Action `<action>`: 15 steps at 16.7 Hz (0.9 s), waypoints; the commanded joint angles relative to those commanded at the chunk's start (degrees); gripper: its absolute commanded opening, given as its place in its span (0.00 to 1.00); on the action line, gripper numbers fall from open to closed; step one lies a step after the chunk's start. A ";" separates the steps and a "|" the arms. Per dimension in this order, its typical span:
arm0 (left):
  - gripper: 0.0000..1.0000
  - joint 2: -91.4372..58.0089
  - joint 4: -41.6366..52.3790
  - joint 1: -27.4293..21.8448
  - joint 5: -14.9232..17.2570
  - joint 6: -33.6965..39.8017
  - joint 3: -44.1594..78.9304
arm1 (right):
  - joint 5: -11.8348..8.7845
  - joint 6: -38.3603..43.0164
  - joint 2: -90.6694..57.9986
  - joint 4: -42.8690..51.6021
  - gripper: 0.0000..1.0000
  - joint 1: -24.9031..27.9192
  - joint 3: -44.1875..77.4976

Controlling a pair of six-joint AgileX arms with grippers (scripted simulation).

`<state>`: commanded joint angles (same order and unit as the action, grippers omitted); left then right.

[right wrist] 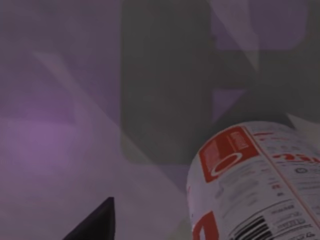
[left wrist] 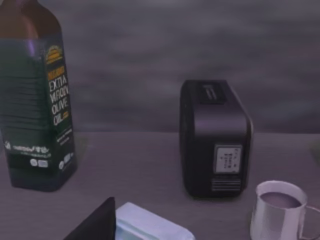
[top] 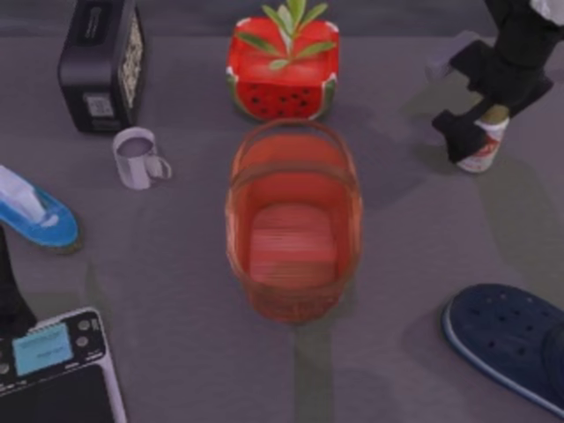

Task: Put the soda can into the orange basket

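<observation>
Jaws of the right gripper straddle the upright soda can at the bench's far right, open and not yet gripping it for carrying to the orange basket at centre.

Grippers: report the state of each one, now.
Left gripper: only its tip in view at the left edge of the top view; its state cannot be told.
Right gripper: down over the soda can at the table's right; open, not yet gripping it.
</observation>
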<state>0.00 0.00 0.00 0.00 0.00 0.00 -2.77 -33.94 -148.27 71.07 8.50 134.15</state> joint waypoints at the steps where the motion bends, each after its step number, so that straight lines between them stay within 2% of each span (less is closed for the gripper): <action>1: 1.00 0.00 0.00 0.00 0.00 0.00 0.00 | 0.00 0.00 0.00 0.00 0.92 0.00 0.00; 13: 1.00 0.00 0.00 0.00 0.00 0.00 0.00 | 0.00 0.00 0.00 0.00 0.02 0.00 0.00; 15: 1.00 0.00 0.00 0.00 0.00 0.00 0.00 | 0.00 0.00 0.00 0.00 0.00 0.00 0.00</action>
<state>0.00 0.00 0.00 0.00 0.00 0.00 -2.77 -33.94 -148.27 71.07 8.50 134.15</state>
